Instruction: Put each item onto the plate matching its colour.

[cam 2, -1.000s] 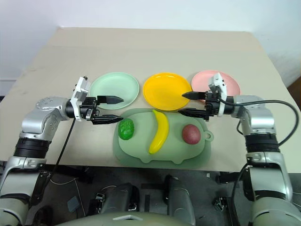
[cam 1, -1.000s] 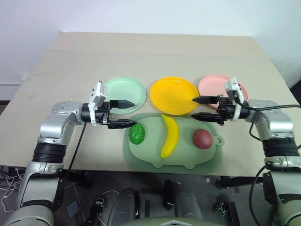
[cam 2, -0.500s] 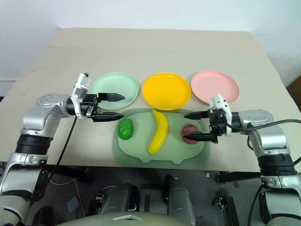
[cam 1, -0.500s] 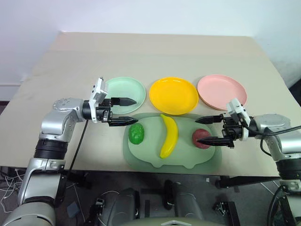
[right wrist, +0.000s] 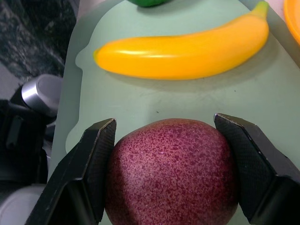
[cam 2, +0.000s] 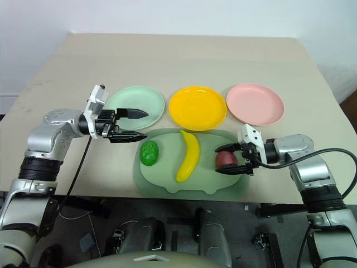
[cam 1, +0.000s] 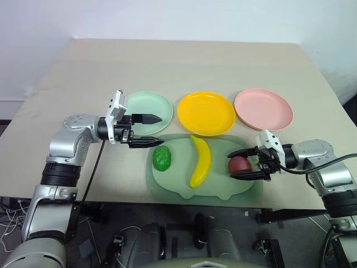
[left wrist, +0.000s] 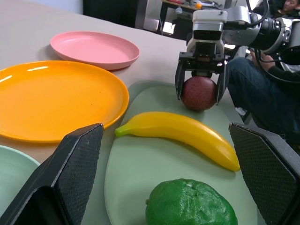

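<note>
We see the right claw (right wrist: 164, 164) with both black textured fingers against the speckled dark red round fruit (right wrist: 171, 171), which rests on the pale green tray (cam 1: 167, 184). The left claw (cam 1: 149, 130) hangs spread wide and empty, over the bench (cam 1: 184, 67) near the mint plate (cam 1: 146, 106).

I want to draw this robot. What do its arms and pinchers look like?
Silver-grey metal arms with black ribbed rings at the joints. Each ends in a white block and two pointed black fingers: left gripper, right gripper. The finger pads are finely textured. A black cable trails from each arm.
</note>
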Controlling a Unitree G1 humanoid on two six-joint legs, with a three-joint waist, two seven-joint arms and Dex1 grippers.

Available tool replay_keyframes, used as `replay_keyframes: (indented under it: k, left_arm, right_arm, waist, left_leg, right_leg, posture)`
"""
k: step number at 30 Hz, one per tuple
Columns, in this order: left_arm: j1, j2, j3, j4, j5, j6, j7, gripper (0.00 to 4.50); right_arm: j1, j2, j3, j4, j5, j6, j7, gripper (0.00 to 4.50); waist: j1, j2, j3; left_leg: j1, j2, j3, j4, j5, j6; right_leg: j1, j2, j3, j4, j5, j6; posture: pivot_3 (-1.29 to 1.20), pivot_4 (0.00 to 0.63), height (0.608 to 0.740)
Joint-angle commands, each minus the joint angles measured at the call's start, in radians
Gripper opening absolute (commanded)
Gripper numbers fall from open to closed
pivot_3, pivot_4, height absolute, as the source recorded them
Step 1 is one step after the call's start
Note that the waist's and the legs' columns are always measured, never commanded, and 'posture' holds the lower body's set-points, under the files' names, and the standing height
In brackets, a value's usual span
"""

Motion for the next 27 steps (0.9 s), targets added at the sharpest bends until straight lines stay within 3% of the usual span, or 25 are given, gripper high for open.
replay_keyframes:
  k: [1,8,13,17,23,24,26,27]
  left_arm:
    - [-0.012,0.015,0.024,-0.023,-0.011,-0.001,0.004,4.50]
    - [-0.008,0.003,0.025,-0.023,-0.013,-0.005,0.015,4.50]
    - [-0.012,-0.001,0.022,-0.018,-0.010,-0.006,0.018,4.50]
    - [-0.016,0.000,0.022,-0.015,-0.010,-0.006,0.016,4.50]
    - [-0.015,0.000,0.020,-0.016,-0.008,-0.009,0.016,4.50]
    - [-0.014,0.000,0.021,-0.018,-0.009,-0.008,0.017,4.50]
    - [-0.015,0.001,0.021,-0.021,-0.010,-0.004,0.018,4.50]
    - [-0.013,0.002,0.021,-0.021,-0.010,-0.005,0.017,4.50]
  right_arm:
    - [-0.038,0.004,-0.012,0.007,0.003,-0.018,-0.015,3.06]
    - [-0.231,0.079,-0.166,0.043,0.241,0.287,-0.136,3.06]
    - [-0.424,0.152,-0.191,0.381,0.018,0.014,-0.482,3.06]
    - [-0.525,0.127,-0.079,0.701,-0.258,-0.213,-0.796,3.06]
    - [-0.597,0.139,-0.107,0.900,-0.260,-0.287,-0.770,3.06]
    - [-0.607,0.146,-0.128,0.905,-0.234,-0.269,-0.731,3.77]
    - [-0.622,0.151,-0.143,0.919,-0.230,-0.268,-0.741,4.38]
    - [-0.623,0.150,-0.137,0.923,-0.246,-0.283,-0.760,4.45]
  waist:
    - [0.000,0.000,0.000]
    - [-0.002,0.000,0.000]
    - [0.001,0.000,0.000]
    - [-0.001,0.000,0.000]
    - [-0.018,0.000,0.000]
    - [-0.024,0.000,0.000]
    - [-0.029,0.000,0.000]
    - [-0.030,0.000,0.000]
  left_leg:
    - [0.000,0.000,0.000,0.000,0.000,0.000]
    - [0.000,0.000,0.000,0.000,0.002,-0.004]
    - [-0.001,0.000,0.000,0.000,0.002,-0.003]
    - [-0.002,-0.001,0.000,0.000,0.002,-0.004]
    - [-0.002,0.000,0.002,-0.002,0.003,-0.005]
    - [-0.002,0.000,0.002,-0.002,0.003,-0.005]
    - [-0.002,0.000,0.002,-0.002,0.003,-0.005]
    - [-0.001,0.001,0.002,-0.002,0.003,-0.005]
  right_leg:
    - [0.000,0.000,0.000,0.000,0.000,0.000]
    - [-0.001,0.000,0.001,0.000,0.000,0.000]
    - [0.000,0.000,0.000,0.000,0.000,0.000]
    - [-0.001,-0.001,0.000,0.000,0.000,0.000]
    - [-0.002,0.000,0.001,0.000,0.000,0.000]
    - [-0.002,0.000,0.001,0.000,0.000,0.000]
    - [-0.002,0.000,0.001,0.000,0.000,0.000]
    - [-0.002,0.000,0.001,0.000,0.000,0.000]
  posture:
    - [0.00,0.150,0.740]
    - [0.00,0.150,0.740]
    - [0.00,0.150,0.740]
    - [0.00,0.150,0.740]
    - [0.00,0.150,0.740]
    - [0.00,0.150,0.740]
    - [0.00,0.150,0.740]
    - [0.00,0.150,0.740]
